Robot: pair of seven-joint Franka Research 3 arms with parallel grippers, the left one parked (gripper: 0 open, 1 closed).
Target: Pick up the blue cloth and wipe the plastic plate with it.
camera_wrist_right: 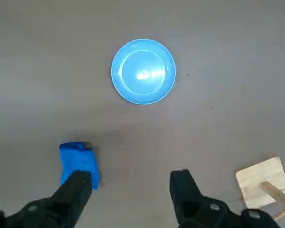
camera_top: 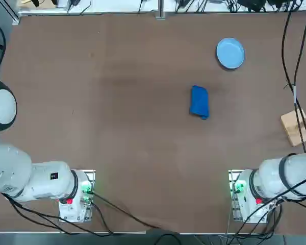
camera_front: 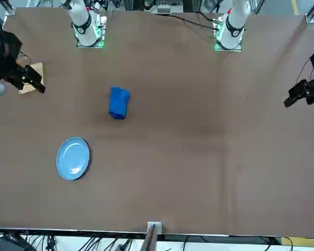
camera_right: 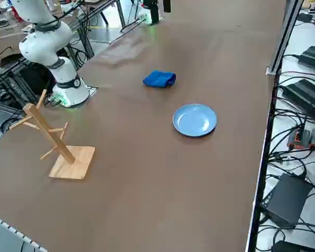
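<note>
Across the top view's upper right, a round sky-blue plastic plate (camera_top: 230, 53) sits above a folded blue cloth (camera_top: 199, 101), the right hand (camera_wrist_right: 131, 178) released.

Bright, even light falls over the smooth brown tabletop (camera_top: 143, 127), leaving short soft shadows beside the round light-blue plastic plate (camera_top: 230, 53) and the folded dark-blue cloth (camera_top: 199, 101); in the wrist view, white glare sits on the plate's glossy centre.
</note>
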